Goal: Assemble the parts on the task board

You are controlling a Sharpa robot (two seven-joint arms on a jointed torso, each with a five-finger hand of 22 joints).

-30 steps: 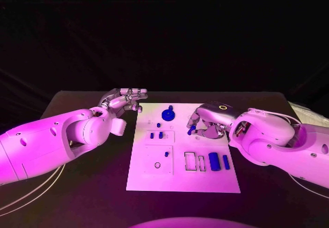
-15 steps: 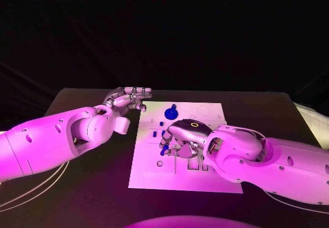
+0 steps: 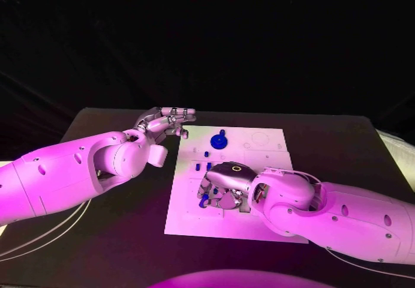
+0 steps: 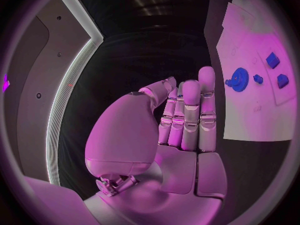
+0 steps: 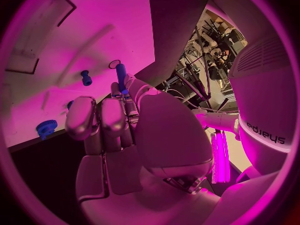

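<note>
My right hand (image 3: 226,187) sits low over the middle-left of the task board (image 3: 259,225), centre of the head view, its fingers pinching a slim blue peg (image 5: 120,76). The blue gear (image 3: 219,141) stands near the board's upper edge. My left hand (image 3: 162,126) hovers off the board's upper-left corner, fingers held together and nearly straight, holding nothing.

One marking is legible. In the right wrist view, dark lettering reading "sharpa" (image 5: 265,133) stands on the white casing of the robot's right arm; it appears inverted in that view. No other text, label, number or sign can be read on the task board (image 3: 259,157), the parts or the table (image 3: 104,123). Faint outlines on the board are too indistinct to read.
</note>
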